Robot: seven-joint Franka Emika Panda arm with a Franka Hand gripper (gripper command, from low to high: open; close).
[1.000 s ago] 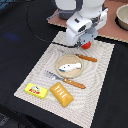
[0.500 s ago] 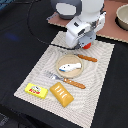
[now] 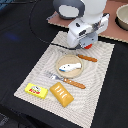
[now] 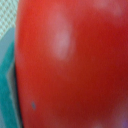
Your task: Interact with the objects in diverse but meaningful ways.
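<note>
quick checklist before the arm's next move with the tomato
1. Tomato close at the gripper: ok, it fills the wrist view.
2. Grip closed on the tomato: cannot tell from either view.
3. Fish on its plate: ok.
4. Fork and knife beside the plate: ok.
5. Biscuit and yellow packet away from the arm: ok.

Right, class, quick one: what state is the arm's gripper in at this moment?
Gripper: down at the red tomato, which fills the wrist view; whether it is open or closed on it cannot be told.
</note>
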